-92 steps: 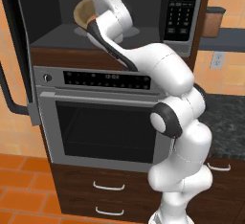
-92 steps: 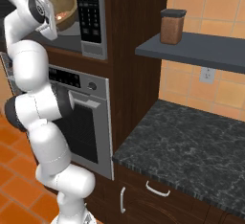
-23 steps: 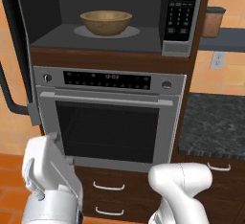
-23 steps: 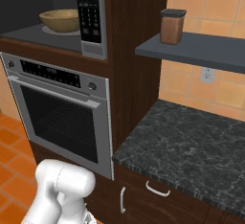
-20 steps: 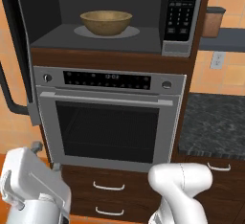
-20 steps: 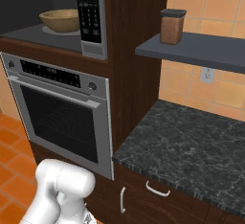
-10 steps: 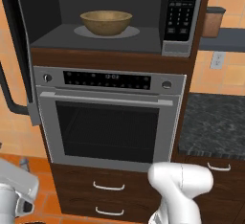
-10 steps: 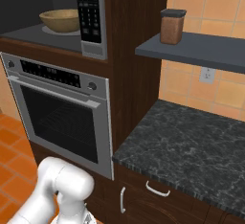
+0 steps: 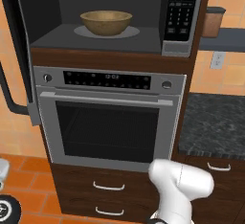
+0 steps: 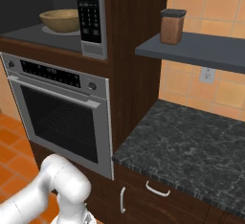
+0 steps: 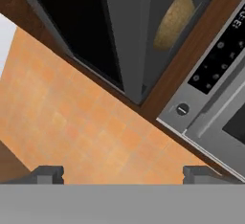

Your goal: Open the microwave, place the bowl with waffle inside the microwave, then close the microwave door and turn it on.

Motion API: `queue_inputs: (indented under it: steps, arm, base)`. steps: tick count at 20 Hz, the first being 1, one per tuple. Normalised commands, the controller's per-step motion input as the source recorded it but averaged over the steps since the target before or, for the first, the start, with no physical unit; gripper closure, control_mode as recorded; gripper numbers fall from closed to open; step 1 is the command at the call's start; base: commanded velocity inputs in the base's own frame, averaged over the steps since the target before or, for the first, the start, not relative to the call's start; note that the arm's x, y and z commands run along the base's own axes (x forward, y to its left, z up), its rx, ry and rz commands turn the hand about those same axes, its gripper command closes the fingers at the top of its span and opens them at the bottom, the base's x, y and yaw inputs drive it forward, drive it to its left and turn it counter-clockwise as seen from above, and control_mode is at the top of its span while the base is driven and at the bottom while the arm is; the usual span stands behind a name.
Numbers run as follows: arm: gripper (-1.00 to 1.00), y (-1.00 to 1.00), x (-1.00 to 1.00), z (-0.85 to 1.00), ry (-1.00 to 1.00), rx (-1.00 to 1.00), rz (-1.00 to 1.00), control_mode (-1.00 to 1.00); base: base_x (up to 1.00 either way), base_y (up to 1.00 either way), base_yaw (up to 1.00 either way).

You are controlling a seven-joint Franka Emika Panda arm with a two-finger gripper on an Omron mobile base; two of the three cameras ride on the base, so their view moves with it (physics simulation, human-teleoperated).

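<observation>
Left base view: one bowl [image 9: 105, 22] sits upper centre inside the microwave [image 9: 115, 15]; microwave door [image 9: 14, 50] stands open at left.

Right base view: same single bowl, upper left.

Hand view: tool [image 11: 122, 174] fingers apart, empty (low, facing the wall). Risk: a mistimed swing could slam the door.

The microwave [image 9: 110, 15] is sitting built into the dark wood cabinet, its cavity standing open and its black keypad panel [image 9: 181, 7] running down the right side. The microwave door [image 9: 14, 70] is hanging swung wide to the left, seen nearly edge-on, with its black curved handle [image 9: 10, 101] bowing outward. The tan-brown wooden bowl [image 9: 105, 22] is resting upright on the round grey turntable [image 9: 128, 32] inside the cavity, roughly centred on it. The waffle cannot be made out from these angles.
</observation>
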Motion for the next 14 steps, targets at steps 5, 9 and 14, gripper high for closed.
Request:
queue_inputs:
  steps: [5,9,14]
  arm:
    - [-1.0,0.37,0.22,-0.04,0.0,0.0,-0.04,-1.0]
    - [-1.0,0.0,0.49,0.06,-0.01,0.0,-0.14,-1.0]
    - [-1.0,0.03,0.81,0.04,0.0,0.0,-0.12,-1.0]
  base:
    - [0.0,0.0,0.0]
    - [0.0,0.0,0.0]
    - [0.0,0.0,0.0]
